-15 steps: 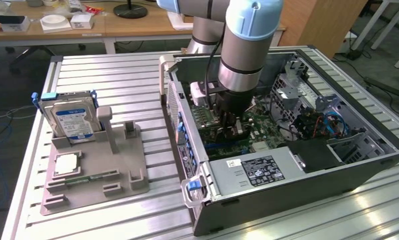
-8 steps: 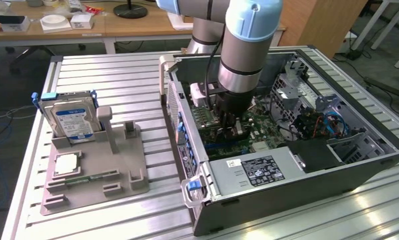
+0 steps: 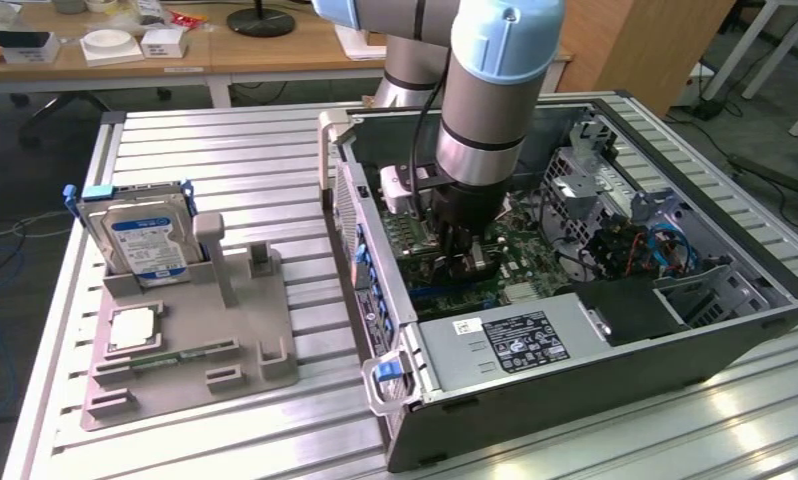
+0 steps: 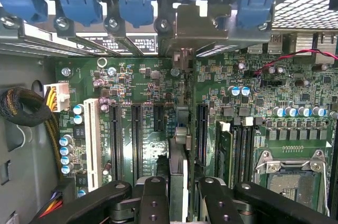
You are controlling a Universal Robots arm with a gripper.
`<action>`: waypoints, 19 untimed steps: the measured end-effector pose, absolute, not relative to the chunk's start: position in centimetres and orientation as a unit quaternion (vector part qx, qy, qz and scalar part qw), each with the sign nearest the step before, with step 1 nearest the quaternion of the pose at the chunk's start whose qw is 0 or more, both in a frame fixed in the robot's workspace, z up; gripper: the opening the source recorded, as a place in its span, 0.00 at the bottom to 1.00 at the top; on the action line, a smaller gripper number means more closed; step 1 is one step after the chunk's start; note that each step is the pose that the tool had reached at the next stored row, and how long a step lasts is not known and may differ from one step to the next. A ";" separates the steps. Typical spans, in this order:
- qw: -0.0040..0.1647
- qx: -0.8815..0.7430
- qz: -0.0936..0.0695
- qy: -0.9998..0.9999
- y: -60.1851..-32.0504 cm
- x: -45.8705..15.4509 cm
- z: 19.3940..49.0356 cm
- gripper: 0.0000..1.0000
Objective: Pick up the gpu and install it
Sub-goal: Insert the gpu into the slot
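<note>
The gpu (image 4: pixel 180 139) shows edge-on in the wrist view as a thin dark card standing upright over the green motherboard (image 4: pixel 142 84), between two long black expansion slots. Its silver end bracket (image 4: pixel 203 23) lies against the case's rear slot openings. My gripper (image 4: pixel 179 200) is shut on the card's upper edge, with one black finger (image 4: pixel 153 197) on each side. I cannot tell whether the card's lower edge sits in a slot. In the exterior view my gripper (image 3: pixel 462 255) reaches straight down into the open computer case (image 3: pixel 573 420), just above the board.
Blue slot clips (image 4: pixel 79 2) line the case's rear wall. The empty CPU socket (image 4: pixel 290 174) and a power supply (image 3: pixel 519 340) lie nearby. At the exterior view's left, a grey holder tray (image 3: pixel 226 380) carries a hard drive (image 3: pixel 139 235) and a square CPU chip (image 3: pixel 130 328).
</note>
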State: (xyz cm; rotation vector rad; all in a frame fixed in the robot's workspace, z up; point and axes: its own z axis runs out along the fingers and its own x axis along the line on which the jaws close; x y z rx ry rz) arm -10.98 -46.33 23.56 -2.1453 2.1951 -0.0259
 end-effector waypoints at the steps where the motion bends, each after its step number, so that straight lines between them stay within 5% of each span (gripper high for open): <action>1: 0.036 -0.698 -0.008 0.715 -46.3 -11.0 23.6 0.27; 19: 0.036 -0.698 -0.008 0.715 -46.3 -10.9 23.5 0.27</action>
